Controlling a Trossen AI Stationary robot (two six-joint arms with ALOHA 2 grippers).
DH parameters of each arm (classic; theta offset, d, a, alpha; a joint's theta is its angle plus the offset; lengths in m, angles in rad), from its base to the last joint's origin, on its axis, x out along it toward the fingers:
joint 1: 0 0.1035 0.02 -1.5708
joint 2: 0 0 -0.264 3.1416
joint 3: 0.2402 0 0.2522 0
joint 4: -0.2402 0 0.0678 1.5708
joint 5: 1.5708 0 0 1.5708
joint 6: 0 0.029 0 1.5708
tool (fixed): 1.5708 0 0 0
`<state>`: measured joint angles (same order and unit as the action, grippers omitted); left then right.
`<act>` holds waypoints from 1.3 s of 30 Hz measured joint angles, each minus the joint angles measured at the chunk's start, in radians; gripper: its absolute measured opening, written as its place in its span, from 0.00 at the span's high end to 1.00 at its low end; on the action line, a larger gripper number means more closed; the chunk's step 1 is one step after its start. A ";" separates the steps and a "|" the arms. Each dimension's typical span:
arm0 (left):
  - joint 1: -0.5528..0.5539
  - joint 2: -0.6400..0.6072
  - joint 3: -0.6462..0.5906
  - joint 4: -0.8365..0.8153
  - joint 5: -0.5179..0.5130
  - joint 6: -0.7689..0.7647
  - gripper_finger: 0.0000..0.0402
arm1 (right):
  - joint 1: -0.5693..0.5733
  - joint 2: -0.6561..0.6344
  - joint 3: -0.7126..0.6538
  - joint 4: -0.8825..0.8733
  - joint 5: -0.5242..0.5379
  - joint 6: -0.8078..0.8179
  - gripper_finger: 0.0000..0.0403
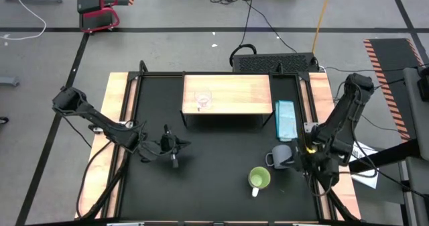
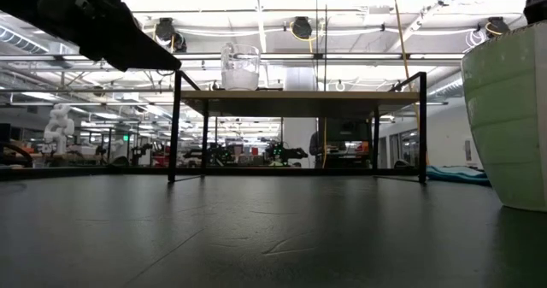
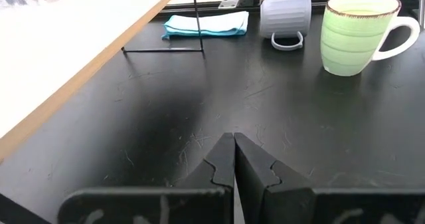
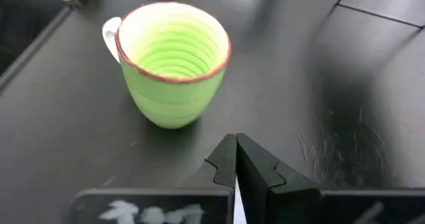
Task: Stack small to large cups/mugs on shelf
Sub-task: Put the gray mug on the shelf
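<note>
A clear glass cup (image 1: 203, 100) (image 2: 240, 67) stands upright on the left part of the light-wood shelf (image 1: 228, 92) (image 2: 299, 96). On the black table at the right, the lime-green mug (image 1: 259, 179) (image 4: 172, 61) (image 3: 352, 31) stands upright, its white handle toward the near edge. The grey-blue mug (image 1: 281, 155) (image 3: 285, 14) rests just beyond it. My right gripper (image 1: 297, 162) (image 4: 236, 139) hovers shut beside the grey-blue mug, pointing toward the green mug and touching nothing. My left gripper (image 1: 175, 160) (image 3: 234, 139) hangs shut over the table's left half.
A folded light-blue cloth (image 1: 285, 119) (image 3: 206, 23) lies on the table right of the shelf, near its black legs (image 2: 175, 126). Light-wood strips (image 1: 117, 119) run along both table sides. Open black mat lies between the two grippers.
</note>
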<state>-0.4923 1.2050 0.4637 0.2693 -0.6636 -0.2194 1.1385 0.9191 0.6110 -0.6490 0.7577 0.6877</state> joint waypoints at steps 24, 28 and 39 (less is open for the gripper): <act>0.001 0.040 0.000 0.042 0.007 0.006 0.98 | 0.101 0.209 0.091 -0.059 -0.022 0.194 1.00; 0.001 0.039 0.000 0.063 0.014 0.015 0.98 | 0.099 0.208 0.091 -0.069 -0.042 0.243 1.00; 0.001 0.039 0.000 0.070 0.018 0.017 0.98 | 0.098 0.208 0.091 -0.259 -0.080 0.501 1.00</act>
<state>-0.4915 1.2442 0.4641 0.3396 -0.6460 -0.2020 1.2366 1.1275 0.7017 -0.9080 0.6776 1.1882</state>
